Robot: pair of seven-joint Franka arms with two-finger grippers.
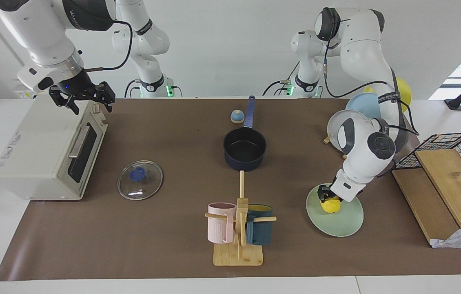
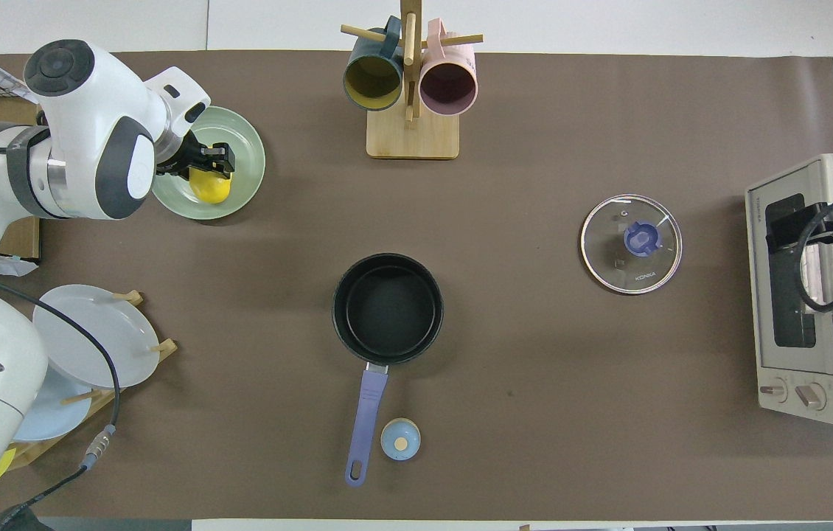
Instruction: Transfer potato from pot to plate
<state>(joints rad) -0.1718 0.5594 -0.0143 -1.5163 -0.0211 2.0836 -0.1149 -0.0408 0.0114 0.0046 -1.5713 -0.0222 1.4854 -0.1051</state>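
The yellow potato point(image 1: 331, 206) lies on the mint-green plate point(image 1: 341, 224), toward the left arm's end of the table. My left gripper point(image 1: 325, 196) is down over it, its fingers closed around the potato's top. In the overhead view the gripper point(image 2: 214, 164) covers part of the potato point(image 2: 210, 187) on the plate point(image 2: 245, 147). The navy pot point(image 1: 244, 149) stands empty mid-table, its blue handle toward the robots; it also shows in the overhead view point(image 2: 387, 308). My right gripper point(image 1: 83, 101) waits open and empty above the toaster oven point(image 1: 47, 155).
The glass lid point(image 1: 140, 179) lies flat between the pot and the oven. A wooden mug rack point(image 1: 238, 228) with two mugs stands farther out than the pot. A small blue round piece point(image 1: 237, 116) sits by the pot's handle. A plate rack point(image 1: 336, 126) and wire basket point(image 1: 451, 151) are at the left arm's end.
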